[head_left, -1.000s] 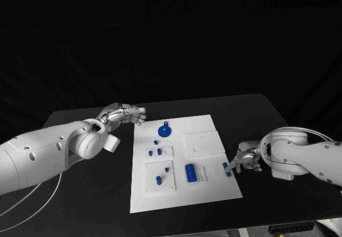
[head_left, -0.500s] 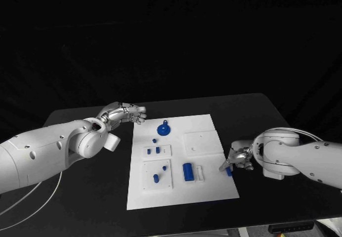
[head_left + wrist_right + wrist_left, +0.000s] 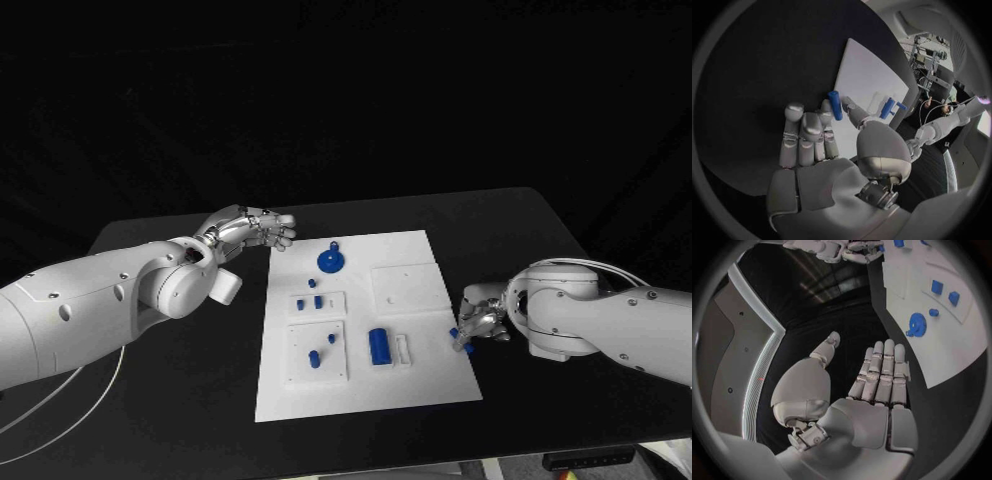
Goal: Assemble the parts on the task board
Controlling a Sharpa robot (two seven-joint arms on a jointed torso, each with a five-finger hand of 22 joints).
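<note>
Task board (image 3: 418, 375) lies mid-tabletop (image 3: 577, 250), white, carrying blue parts: a round gear-like piece (image 3: 332, 264) at the far end, a cylinder (image 3: 382, 347) nearer the near end. My right hand (image 3: 477, 323) sits at the board's right edge; its fingers (image 3: 825, 120) pinch a small blue peg (image 3: 836, 105) against the thumb. My left hand (image 3: 254, 230) hovers off the board's far left corner, fingers (image 3: 882, 371) straight, side by side, holding nothing.

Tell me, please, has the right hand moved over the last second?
Yes. The right hand, pinching a small blue part, has drawn slightly closer to the task board's right edge, measured against that edge.
</note>
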